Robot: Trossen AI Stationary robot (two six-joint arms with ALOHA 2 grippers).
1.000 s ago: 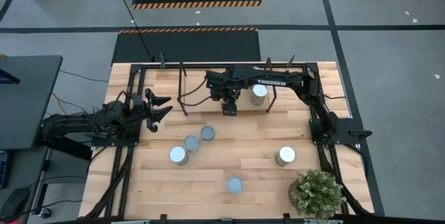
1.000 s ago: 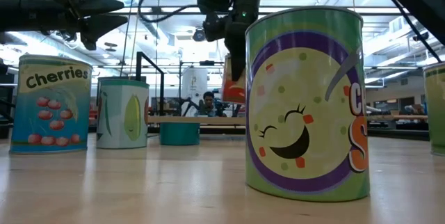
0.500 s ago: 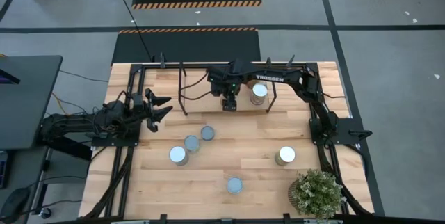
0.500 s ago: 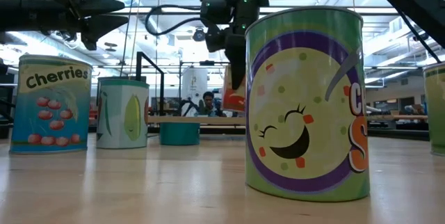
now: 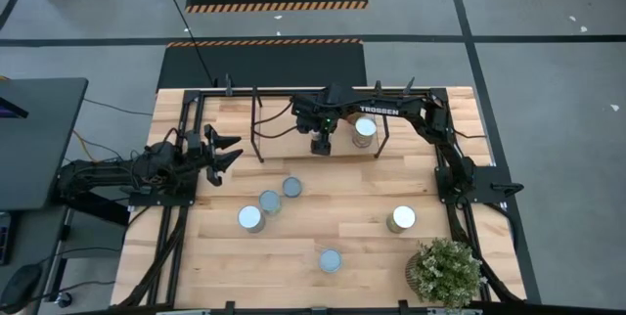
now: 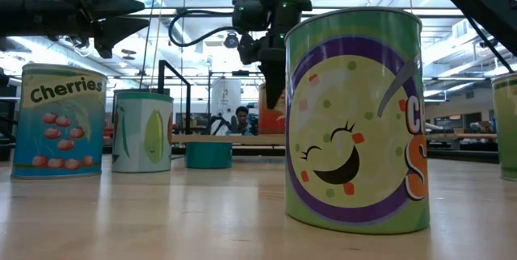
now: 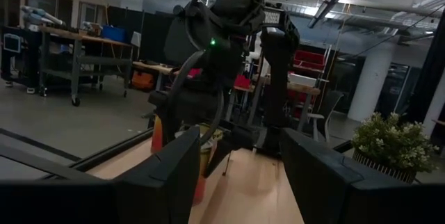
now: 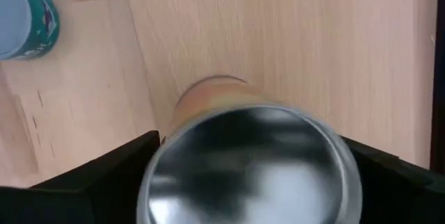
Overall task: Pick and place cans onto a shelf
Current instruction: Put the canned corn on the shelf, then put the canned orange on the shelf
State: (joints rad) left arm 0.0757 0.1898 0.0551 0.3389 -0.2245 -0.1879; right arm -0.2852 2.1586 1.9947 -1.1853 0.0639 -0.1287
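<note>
We judge the placing step is in hand: our right gripper is open around a can on the shelf and must next move clear of it, while our left gripper waits spread at the tabletop's left edge.

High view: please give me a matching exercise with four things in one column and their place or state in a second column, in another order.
Things:
1. left gripper
2. right gripper
3. potted plant
4. silver-topped can

Places or states:
A. at the right front corner of the table
B. open around an orange can, over the shelf
C. standing free on the shelf
D. open, at the left side of the table

Pairs: 1-D, 2-B, 3-A, 4-C
</note>
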